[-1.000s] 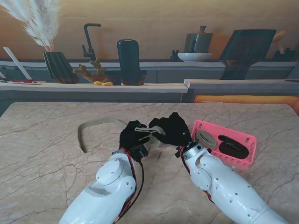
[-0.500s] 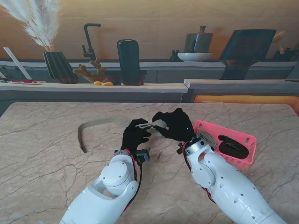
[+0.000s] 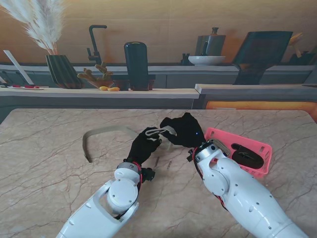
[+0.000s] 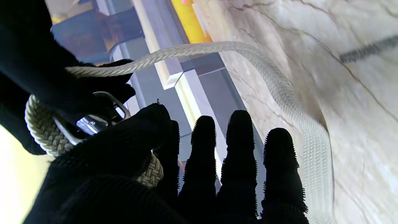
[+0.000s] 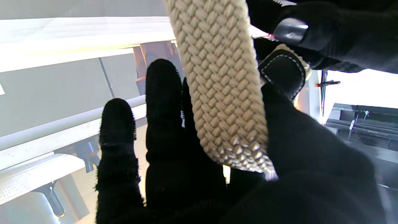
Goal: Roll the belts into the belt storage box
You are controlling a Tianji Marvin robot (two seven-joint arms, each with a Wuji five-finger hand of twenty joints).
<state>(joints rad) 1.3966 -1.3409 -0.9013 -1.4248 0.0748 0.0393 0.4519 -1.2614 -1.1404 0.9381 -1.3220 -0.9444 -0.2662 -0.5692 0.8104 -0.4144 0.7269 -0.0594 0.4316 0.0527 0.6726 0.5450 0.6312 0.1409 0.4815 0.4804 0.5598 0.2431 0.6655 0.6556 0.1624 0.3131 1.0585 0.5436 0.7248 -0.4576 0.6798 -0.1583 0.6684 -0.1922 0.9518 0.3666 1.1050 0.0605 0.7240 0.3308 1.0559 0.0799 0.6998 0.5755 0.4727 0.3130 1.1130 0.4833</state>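
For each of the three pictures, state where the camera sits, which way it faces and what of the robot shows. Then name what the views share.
Stand view: above the shoulders, looking down at the table; both white arms, left hand and right hand show, beside the pink box.
Left wrist view: along the left hand's fingers, toward the belt trailing over the marble.
Right wrist view: along the right hand's fingers, with the braid close up.
Shared: all three show the beige braided belt held by both hands.
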